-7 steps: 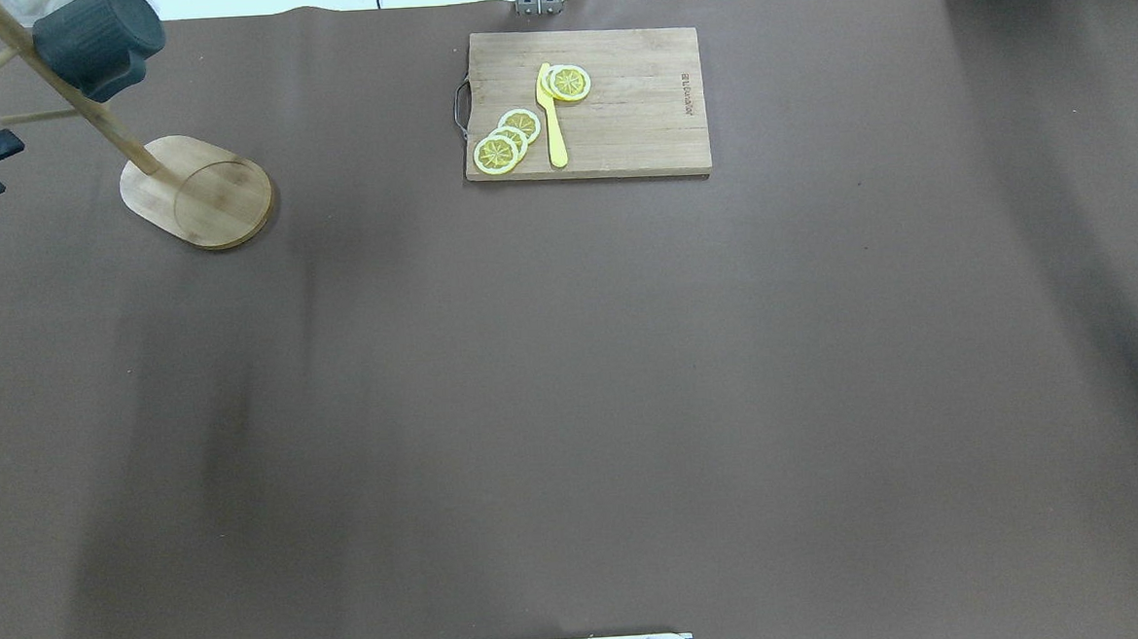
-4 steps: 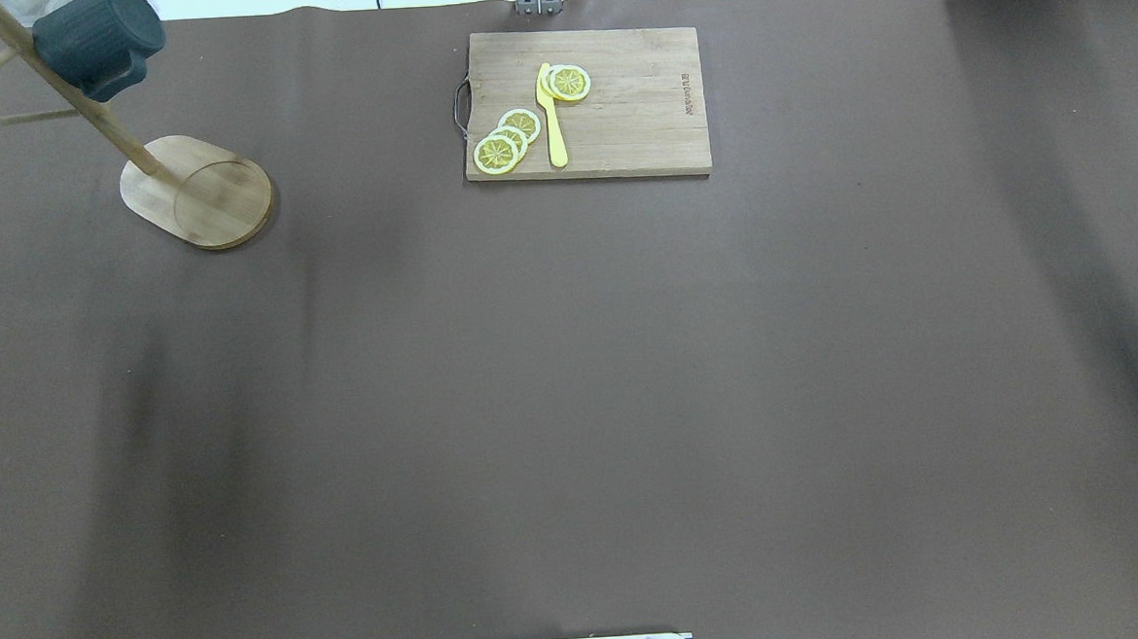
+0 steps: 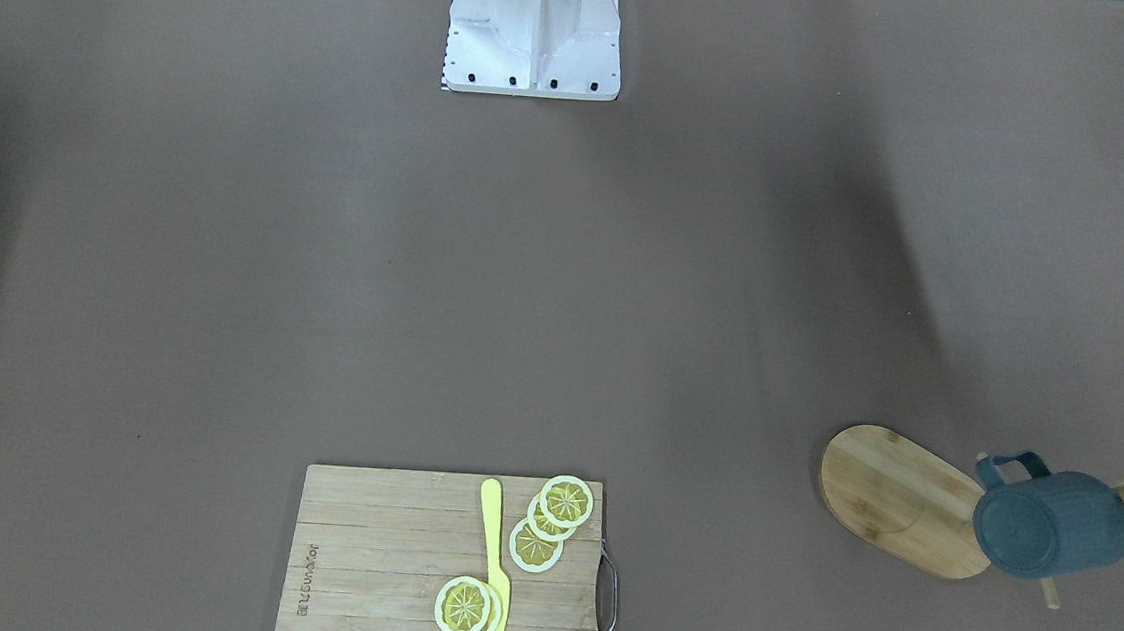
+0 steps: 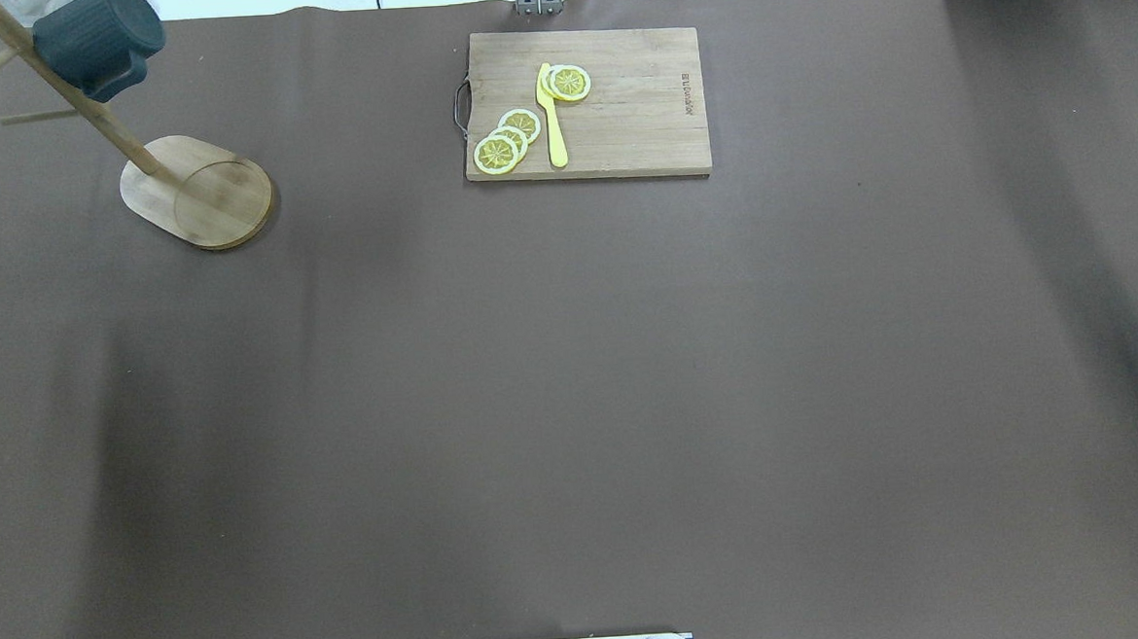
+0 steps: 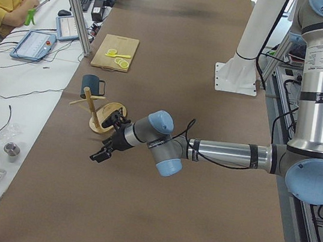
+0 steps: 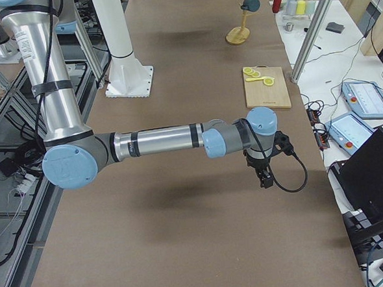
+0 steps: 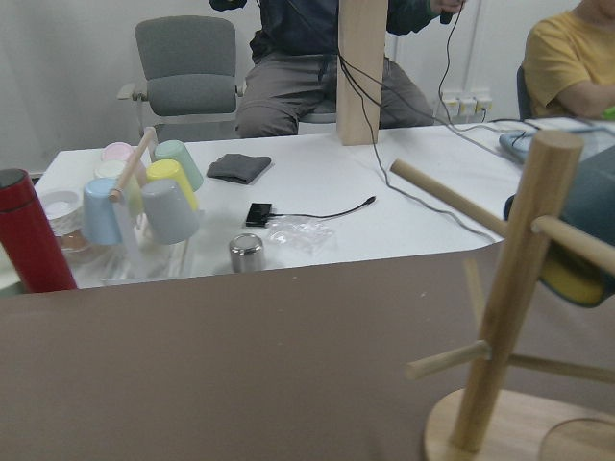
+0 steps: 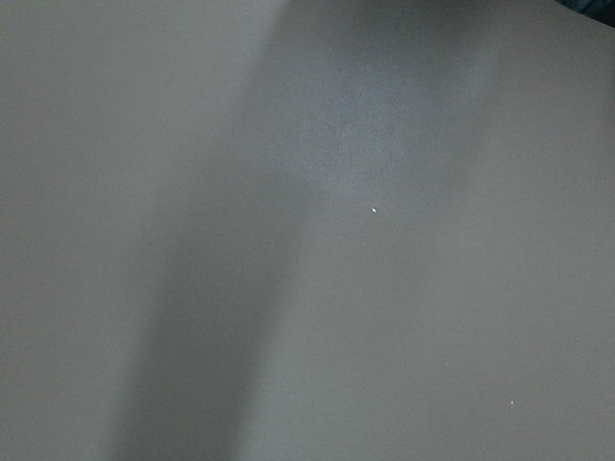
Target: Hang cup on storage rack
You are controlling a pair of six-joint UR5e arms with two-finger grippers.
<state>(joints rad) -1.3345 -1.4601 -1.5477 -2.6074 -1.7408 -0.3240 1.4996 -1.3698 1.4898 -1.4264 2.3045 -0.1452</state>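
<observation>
Robot lab: UR5e arm, op. consoles.

A wooden cutting board lies at twelve o'clock on the brown counter. A yellow knife rests on it, with three overlapping lemon slices at its eight o'clock and another pair of slices at one o'clock, against its far end. Beyond the counter's edge, pastel cups, a red bottle and a small metal cup stand on a white side table.
</observation>
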